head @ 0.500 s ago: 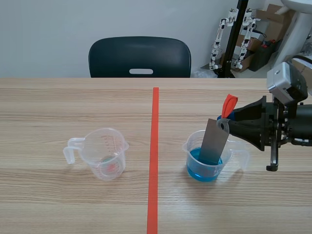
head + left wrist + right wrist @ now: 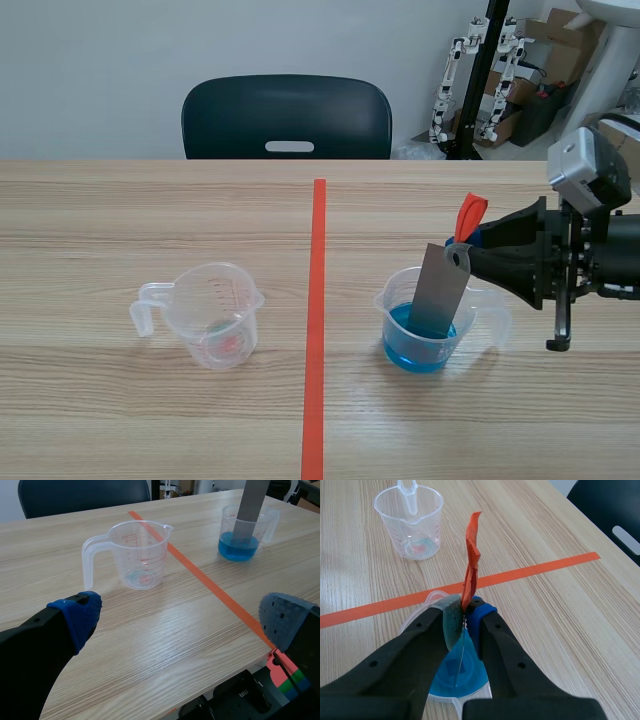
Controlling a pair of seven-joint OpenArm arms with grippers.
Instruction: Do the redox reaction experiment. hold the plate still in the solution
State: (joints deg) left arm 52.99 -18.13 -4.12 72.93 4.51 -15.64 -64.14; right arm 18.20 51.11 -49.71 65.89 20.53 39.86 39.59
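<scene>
No displacement was detectable over the preceding half second. The right end effector [image 2: 470, 250] was in the same position and attitude in both scene frames. The grey plate [image 2: 440, 295] showed the same slight lean and the same immersion depth.

**End effector state.** The right end effector was clenched on the upper edge of the plate, together with the orange tag [image 2: 470, 215] fixed there. The tag stood up just past the fingertips, and the plate hung below them.

**Location of the work.** The lower end of the plate sat in the blue solution [image 2: 420, 355] inside the clear measuring cup [image 2: 393, 310], directly beneath the right end effector. Whether the plate touched the cup wall or floor could not be determined.

**Left arm.** The left end effector [image 2: 182, 620] was released, grasping nothing, low over the tabletop [image 2: 150, 200]. The second cup [image 2: 140, 555] stood ahead of it and well apart.

**Task significance.** The lack of change was judged to be the required condition, because the hold step was in progress and proceeding correctly. Any drift, tilt or slackening of the grip would disturb the immersion, so the grip should be kept constant.
</scene>
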